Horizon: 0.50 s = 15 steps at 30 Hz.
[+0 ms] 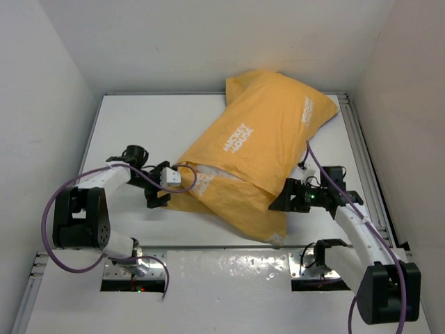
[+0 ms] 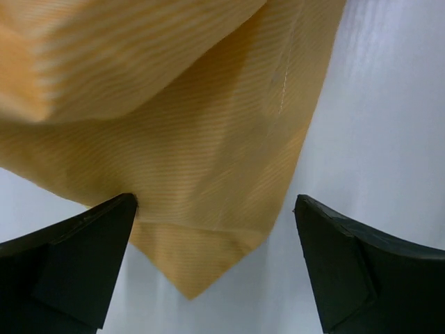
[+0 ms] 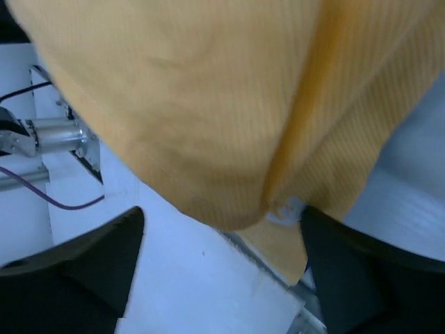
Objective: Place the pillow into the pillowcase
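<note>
Seen from overhead, a plump orange-yellow pillowcase (image 1: 264,139) with white lettering lies diagonally across a white table (image 1: 139,125), one end at the far right and its mouth toward the near middle. A sliver of white pillow (image 1: 219,178) shows at that mouth, and the rest is inside, hidden by fabric. The left gripper (image 1: 167,184) sits at the mouth's left edge, and the right gripper (image 1: 279,196) is against the case's near right side. Only the wrist views show the jaws clearly. On the left, two dark fingers (image 2: 76,250) stand wide apart, with a flat corner of the case lying between them on the table, not pinched. On the right the jaws are likewise wide apart, with bulging fabric filling the frame above them. A small white patch (image 3: 286,209) there is too blurred to identify. The case's underside is out of sight. Plain pale walls (image 1: 42,83) enclose the table on three sides, and metal rails (image 1: 361,146) run along its right edge.
</note>
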Available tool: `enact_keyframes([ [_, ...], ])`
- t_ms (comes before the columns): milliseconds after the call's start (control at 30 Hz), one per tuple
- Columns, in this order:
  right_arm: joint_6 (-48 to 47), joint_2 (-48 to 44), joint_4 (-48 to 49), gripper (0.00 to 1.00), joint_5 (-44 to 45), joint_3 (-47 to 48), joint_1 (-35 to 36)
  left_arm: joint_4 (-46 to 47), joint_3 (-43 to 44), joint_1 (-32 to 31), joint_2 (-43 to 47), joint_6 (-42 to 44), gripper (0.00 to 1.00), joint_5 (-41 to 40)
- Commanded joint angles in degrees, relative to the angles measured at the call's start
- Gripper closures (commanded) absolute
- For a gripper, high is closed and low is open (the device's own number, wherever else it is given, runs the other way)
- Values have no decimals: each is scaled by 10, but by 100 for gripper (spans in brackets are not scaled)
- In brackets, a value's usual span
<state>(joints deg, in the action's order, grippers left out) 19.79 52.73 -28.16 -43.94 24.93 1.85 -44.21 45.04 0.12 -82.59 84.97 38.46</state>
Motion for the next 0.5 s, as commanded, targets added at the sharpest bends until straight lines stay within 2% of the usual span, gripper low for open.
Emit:
enact_keyframes([
  [0,-19,18,-67,3,56,10,17,146,-35,-28,15,-61,1,-48],
  [100,-5,57,-119,1,108,36,39,210,-57,-52,11,-104,0,-81],
  [200,17,99,-143,1,184,54,63,273,-85,-86,4,-141,0,-140],
  [267,36,121,-144,1,199,54,77,331,-109,-97,4,-183,0,-190],
  [367,117,95,-1,1,179,-16,111,377,-132,-107,3,-205,0,-217],
  [400,169,82,112,4,176,-46,126,385,-141,-109,3,-207,3,-228],
  [433,193,59,161,9,180,-92,130,389,-144,-109,3,-206,9,-230],
  [467,219,51,206,19,185,-108,134,394,-146,-108,5,-210,19,-230],
])
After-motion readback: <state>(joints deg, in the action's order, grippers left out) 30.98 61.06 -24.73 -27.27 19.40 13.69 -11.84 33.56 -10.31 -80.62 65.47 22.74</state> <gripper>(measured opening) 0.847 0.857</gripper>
